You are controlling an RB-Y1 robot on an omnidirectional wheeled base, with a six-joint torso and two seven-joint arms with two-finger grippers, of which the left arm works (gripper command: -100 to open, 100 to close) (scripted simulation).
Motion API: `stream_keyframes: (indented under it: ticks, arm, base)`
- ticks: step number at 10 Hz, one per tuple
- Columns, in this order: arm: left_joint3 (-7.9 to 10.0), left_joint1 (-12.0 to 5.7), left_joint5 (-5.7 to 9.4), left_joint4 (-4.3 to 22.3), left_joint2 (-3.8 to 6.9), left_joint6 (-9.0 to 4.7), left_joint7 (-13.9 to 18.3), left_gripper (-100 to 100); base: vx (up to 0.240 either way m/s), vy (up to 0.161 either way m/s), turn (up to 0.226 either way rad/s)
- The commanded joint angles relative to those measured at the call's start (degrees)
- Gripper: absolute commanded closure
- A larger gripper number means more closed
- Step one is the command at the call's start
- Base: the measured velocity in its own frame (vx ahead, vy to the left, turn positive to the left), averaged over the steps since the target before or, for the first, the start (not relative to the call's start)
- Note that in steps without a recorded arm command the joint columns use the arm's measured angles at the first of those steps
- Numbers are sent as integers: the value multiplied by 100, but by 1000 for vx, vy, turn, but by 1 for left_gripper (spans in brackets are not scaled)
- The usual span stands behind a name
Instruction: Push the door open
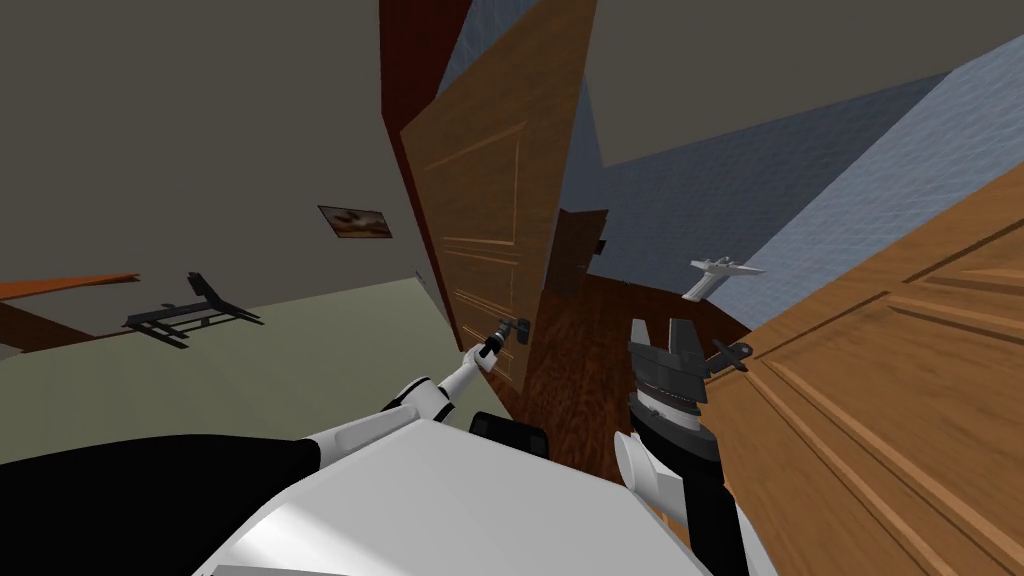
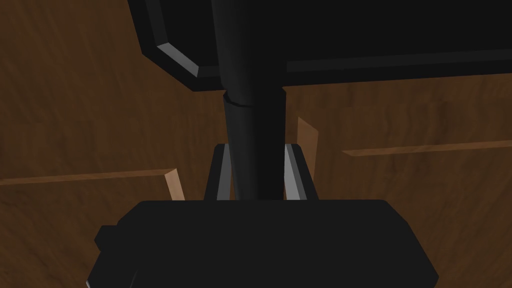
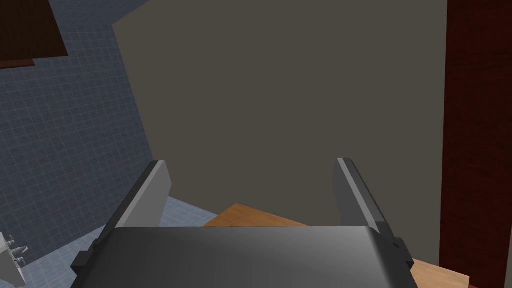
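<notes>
Clamping the dark lever handle from both sides, the left gripper has its dark fingers pressed flat against the bar, and the brown panelled door lies close behind them. From where I stand the hold sits just below the middle of the head view, at the end of a white forearm that reaches up to the free edge of the door leaf. The leaf itself rises from there toward the top centre of the frame and looks to be ajar, with a blue tiled wall and a dark wooden floor showing past its edge. I would judge the door to be a stiff, fairly heavy slab that swings on its far side by the dark red frame. That makes the handle edge the right place to push, since it gives the most leverage. The lever is thin and smooth and may turn or slip in the grip, so a steady push straight into the leaf seems wiser than a tug on the bar. The right gripper is raised right of centre with its fingers standing well apart, holding nothing, just beside a second wooden door at the right edge
</notes>
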Motion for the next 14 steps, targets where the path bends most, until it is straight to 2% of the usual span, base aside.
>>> stream_keyframes:
  ticks: [1, 2, 3, 4, 6, 7, 11, 13, 14]
  arm:
    - [159, -83, 44, 106, 85, -73, -55, 100]
    - [250, -81, 71, 110, 108, -69, -94, 100]
    - [250, -81, 71, 110, 108, -69, -94, 100]
    - [387, -80, 113, 117, 128, -62, -153, 100]
    - [387, -80, 113, 117, 128, -62, -153, 100]
    - [520, -78, 154, 123, 133, -56, -209, 100]
    - [761, -75, 227, 134, 109, -44, -312, 100]
    - [799, -75, 239, 136, 102, -42, -329, 100]
    - [897, -74, 269, 140, 74, -37, -370, 100]
  base:
    - [90, -106, 21]
    - [108, -158, 89]
    - [90, -126, 54]
    - [148, -123, 81]
    - [89, -97, 37]
    - [85, -123, 77]
    - [120, -172, 83]
    - [111, -115, 44]
    - [105, -131, 48]
